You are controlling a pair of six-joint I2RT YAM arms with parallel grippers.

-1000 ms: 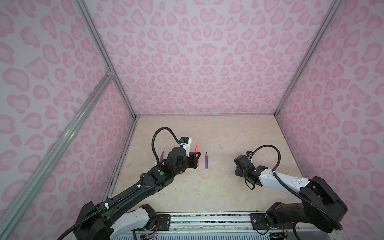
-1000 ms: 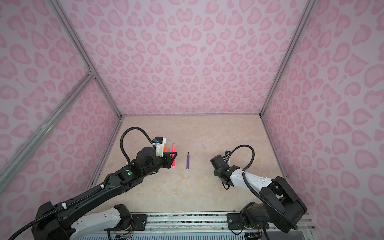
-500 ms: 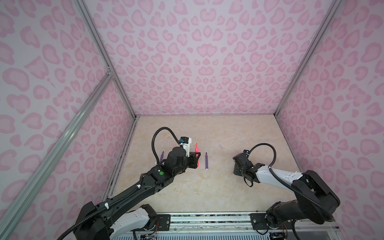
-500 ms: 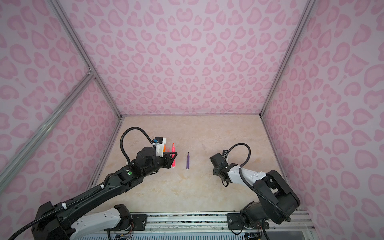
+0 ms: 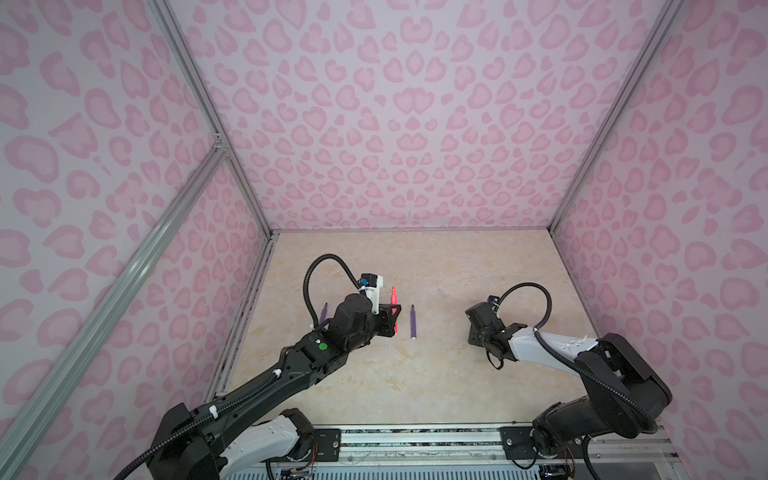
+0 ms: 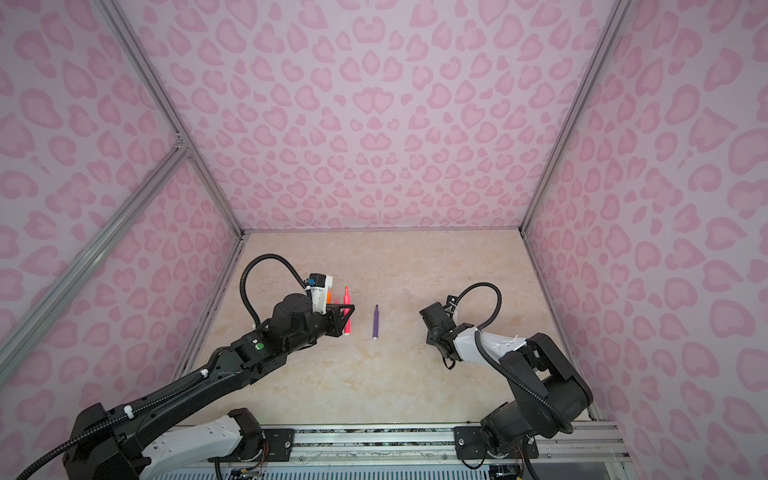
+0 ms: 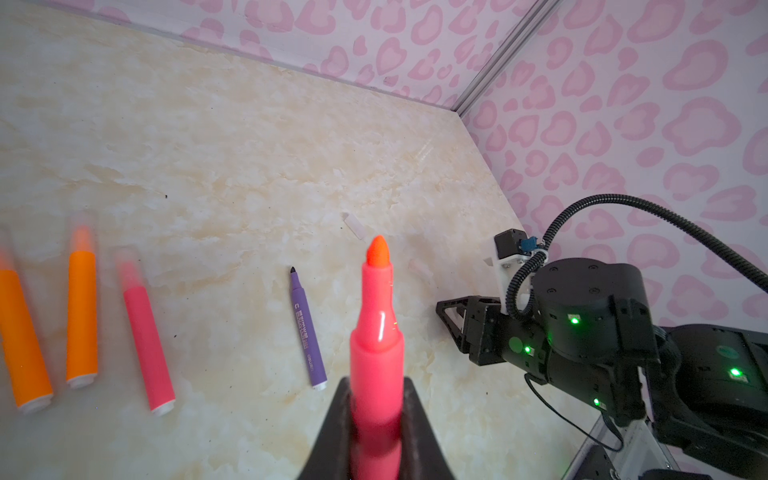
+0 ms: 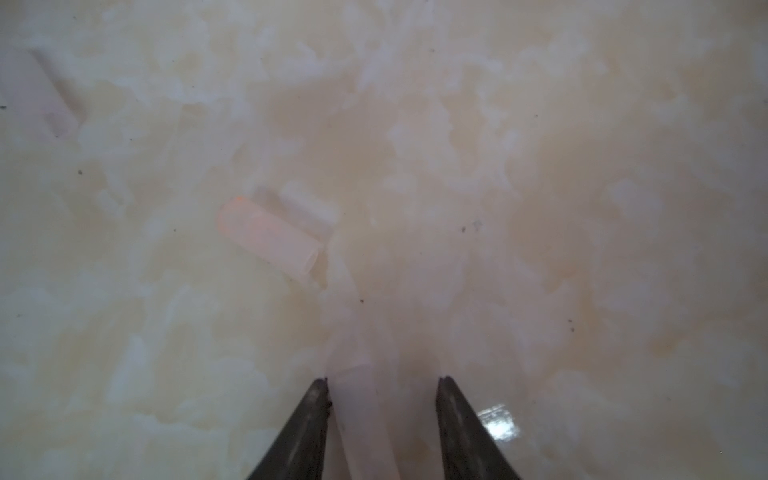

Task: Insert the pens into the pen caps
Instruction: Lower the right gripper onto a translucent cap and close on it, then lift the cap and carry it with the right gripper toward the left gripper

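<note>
1. left gripper [image 7: 376, 399] – clamped on a pink-red pen [image 7: 376, 332]. the pen's bare orange-red tip points away from the jaws, and it is held above the table [image 5: 415, 386].
2. right gripper [image 8: 382, 384] – nose down, close to the table, jaws parted. a clear cap [image 8: 361, 415] lies between them, close against one finger with a gap to the other; not gripped.
3. a second clear cap [image 8: 270, 239] lies loose just beyond the fingertips. a third cap [image 8: 37, 91] lies further off, blurred.
4. purple pen [image 5: 413, 322] lies flat on the table between the two arms, dark tip bare.
5. left wrist view: an orange pen [image 7: 81, 316], a second orange pen [image 7: 20, 332] and another pink-red pen [image 7: 145, 332] lie side by side. they look capped, but the blur leaves it unsure.
6. another purple pen [image 5: 323, 312] lies partly hidden behind the left arm.
</note>
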